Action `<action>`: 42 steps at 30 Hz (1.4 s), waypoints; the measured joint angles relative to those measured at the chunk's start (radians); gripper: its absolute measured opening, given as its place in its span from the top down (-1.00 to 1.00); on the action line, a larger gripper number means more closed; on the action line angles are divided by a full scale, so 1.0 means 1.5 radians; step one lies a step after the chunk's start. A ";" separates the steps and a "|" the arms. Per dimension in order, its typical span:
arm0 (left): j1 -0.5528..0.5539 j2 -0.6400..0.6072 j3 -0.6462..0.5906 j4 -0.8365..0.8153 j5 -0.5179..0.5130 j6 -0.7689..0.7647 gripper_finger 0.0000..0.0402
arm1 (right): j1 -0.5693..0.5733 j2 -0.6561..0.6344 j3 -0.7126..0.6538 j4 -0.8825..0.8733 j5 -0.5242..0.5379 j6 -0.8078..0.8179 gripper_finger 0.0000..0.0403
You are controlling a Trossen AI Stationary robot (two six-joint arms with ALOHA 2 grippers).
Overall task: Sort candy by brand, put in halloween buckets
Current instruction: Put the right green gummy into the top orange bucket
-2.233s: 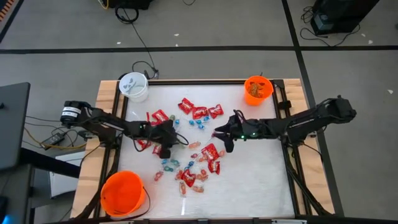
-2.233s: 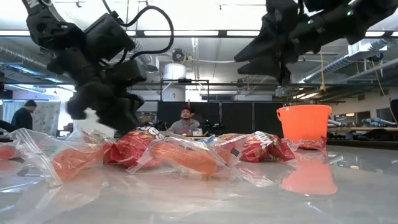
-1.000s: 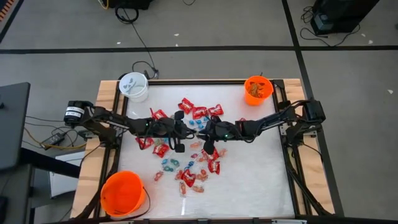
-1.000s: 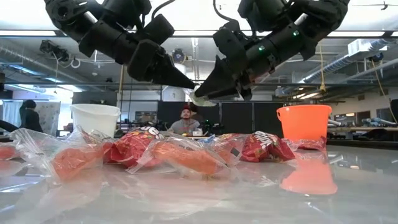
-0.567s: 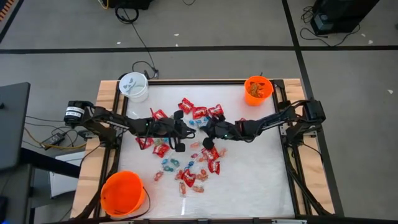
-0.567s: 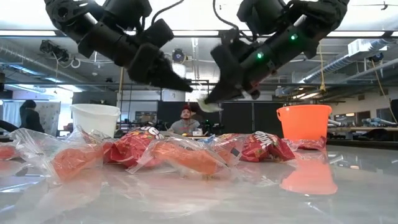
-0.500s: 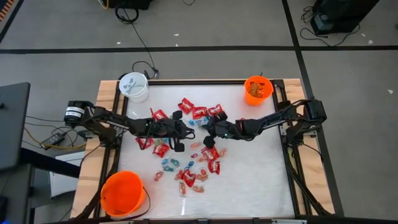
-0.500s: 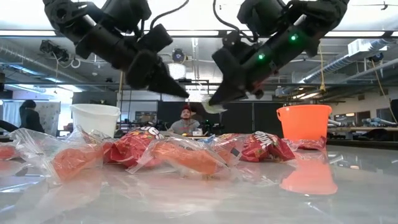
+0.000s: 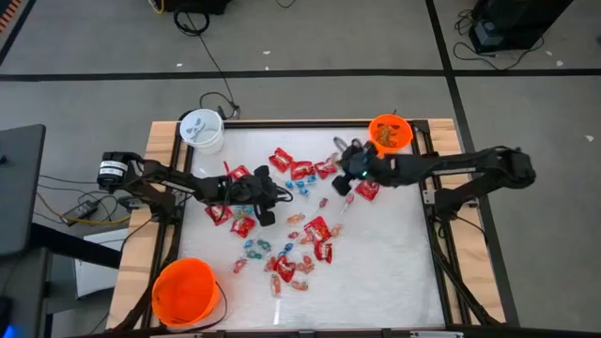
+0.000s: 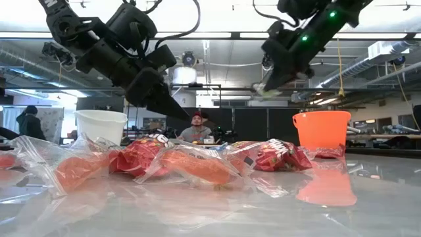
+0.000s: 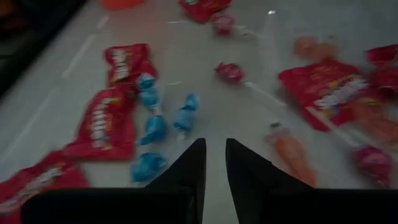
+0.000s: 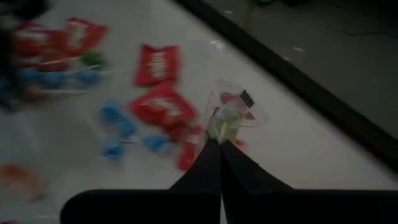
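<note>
Right claw (image 12: 219, 142) clenched on a green clear-wrapped candy (image 12: 227, 118) near the small orange bucket (image 9: 389, 134): carry over its rim before letting go (left claw (image 11: 215, 155) slightly parted, empty).

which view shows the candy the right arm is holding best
The right wrist view: the green clear-wrapped candy sits pinched at the tips of the right gripper, its wrapper plainly visible. The low view shows only a pale scrap under the raised fingers. In the high view it is a tiny light speck. The left wrist view misses it.
</note>
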 joint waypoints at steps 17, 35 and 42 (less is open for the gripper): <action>0.001 0.000 -0.001 0.047 -0.062 0.006 0.68 | -0.246 -0.082 0.000 -0.255 0.034 -0.029 0.98; 0.001 0.001 -0.001 0.040 -0.084 0.020 0.68 | -0.421 -0.033 0.000 -0.253 -0.020 -0.081 0.98; 0.001 0.000 -0.001 0.061 -0.086 0.008 0.68 | -0.495 0.006 0.000 -0.244 -0.091 -0.085 0.90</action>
